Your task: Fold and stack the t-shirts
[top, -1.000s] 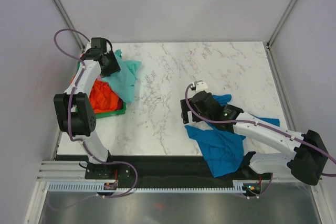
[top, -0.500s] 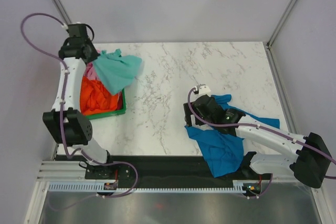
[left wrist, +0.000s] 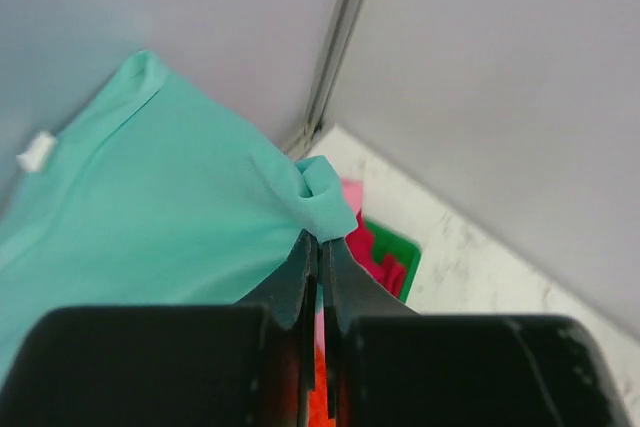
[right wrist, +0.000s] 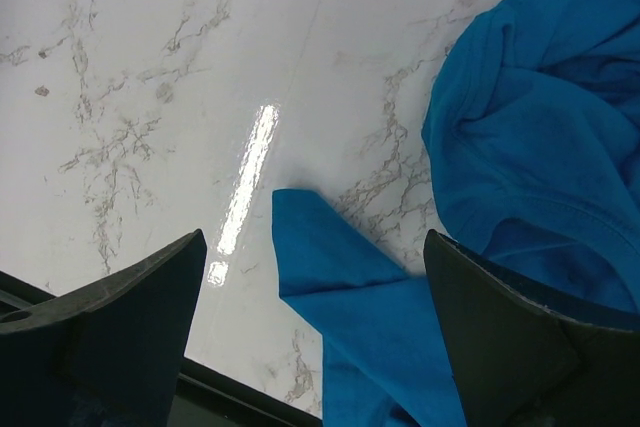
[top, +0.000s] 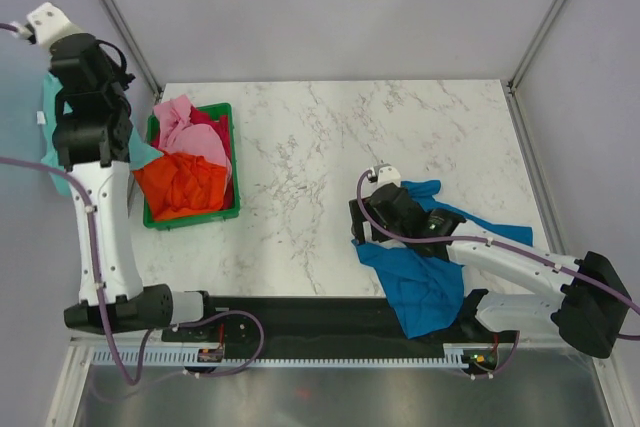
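My left gripper [top: 66, 97] is raised high at the far left, beyond the table's edge, and shut on a fold of the mint-green t-shirt [top: 48, 137]. In the left wrist view the jaws [left wrist: 320, 244] pinch the mint-green shirt [left wrist: 150, 207], which hangs spread out with a white label. The orange-red shirt [top: 185, 185], pink shirt [top: 180, 119] and magenta shirt [top: 205, 127] lie in the green basket [top: 232, 162]. My right gripper [top: 362, 222] is open just above a corner of the crumpled bright blue shirt [top: 425, 282], which also shows in the right wrist view [right wrist: 530, 127] between the spread fingers [right wrist: 130, 317].
The green basket also shows in the left wrist view [left wrist: 402, 247], below the left gripper. Grey walls and a metal corner post [top: 110, 7] stand close behind the left arm. The blue shirt hangs over the table's front edge [top: 300, 299] onto the black strip.
My left arm has lifted the mint-green shirt out of the basket, up and to the left past the table's edge. The right gripper has stayed almost still over the blue shirt.
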Controlling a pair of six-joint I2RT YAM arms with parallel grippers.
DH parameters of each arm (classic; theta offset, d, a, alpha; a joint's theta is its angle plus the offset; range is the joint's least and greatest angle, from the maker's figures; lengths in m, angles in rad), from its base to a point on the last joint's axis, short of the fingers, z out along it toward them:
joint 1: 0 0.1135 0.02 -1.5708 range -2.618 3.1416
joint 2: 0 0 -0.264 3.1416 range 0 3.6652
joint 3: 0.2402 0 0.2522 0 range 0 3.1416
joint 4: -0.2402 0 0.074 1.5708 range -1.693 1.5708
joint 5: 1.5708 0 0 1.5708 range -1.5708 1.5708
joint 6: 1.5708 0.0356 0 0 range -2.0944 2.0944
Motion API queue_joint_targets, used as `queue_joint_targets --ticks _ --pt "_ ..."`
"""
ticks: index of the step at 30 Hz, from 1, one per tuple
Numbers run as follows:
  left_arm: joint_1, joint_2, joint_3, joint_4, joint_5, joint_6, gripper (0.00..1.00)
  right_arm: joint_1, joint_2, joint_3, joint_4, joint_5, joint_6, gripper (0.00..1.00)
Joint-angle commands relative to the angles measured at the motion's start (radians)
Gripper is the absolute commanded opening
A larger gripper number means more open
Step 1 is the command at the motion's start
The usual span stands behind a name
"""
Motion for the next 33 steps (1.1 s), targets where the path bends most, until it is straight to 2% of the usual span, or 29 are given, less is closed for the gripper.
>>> queue_joint_targets --ticks 1,6,12,14,15,16,19,20,21,23,25,27,31,33 --pt "0.002 0.132 -0.161 0.017 0.1 0.026 0.02 -0.001 -0.015 -0.017 0.03 -0.001 0.017 0.98" --pt "-0.002 0.236 -0.126 0.039 0.347 0.044 0.02 -0.001 -0.023 -0.035 0.032 0.007 0.019 0.98" --pt "-0.025 0.291 -0.172 0.039 0.367 0.046 0.02 -0.001 -0.003 -0.026 0.049 -0.01 0.024 0.98" --pt "-0.025 0.308 -0.219 0.034 0.343 0.04 0.13 0.0 0.005 -0.024 0.05 -0.013 0.022 0.98" --pt "-0.024 0.322 -0.232 0.028 0.344 0.033 0.23 0.0 0.009 -0.026 0.053 -0.018 0.022 0.98" --pt "-0.024 0.324 -0.244 0.016 0.347 0.011 0.56 -0.001 0.012 -0.026 0.053 -0.019 0.022 0.98" --pt "-0.048 0.244 -0.359 0.0 0.352 -0.043 0.9 -0.001 0.023 -0.038 0.067 -0.022 0.025 0.98" --pt "-0.074 0.21 -0.429 0.01 0.321 -0.045 0.92 -0.001 0.027 -0.04 0.07 -0.027 0.027 0.98" --pt "-0.159 0.152 -0.456 0.016 0.283 -0.042 0.94 -0.001 0.031 -0.043 0.087 -0.03 0.033 0.98" --pt "-0.259 0.124 -0.493 0.023 0.179 -0.01 0.96 -0.001 0.049 -0.052 0.104 -0.054 0.037 0.98" --pt "-0.376 0.133 -0.496 -0.001 0.163 -0.003 0.95 0.0 0.07 -0.055 0.128 -0.07 0.045 0.98" --pt "-0.439 0.155 -0.513 -0.044 0.132 -0.049 0.92 -0.001 0.087 -0.049 0.136 -0.08 0.047 0.98" --pt "-0.478 0.256 -0.594 -0.059 0.082 -0.095 0.8 -0.001 0.067 -0.063 0.136 -0.09 0.05 0.98" --pt "-0.478 0.293 -0.605 -0.075 0.062 -0.112 0.79 -0.001 0.051 -0.072 0.129 -0.082 0.047 0.98"
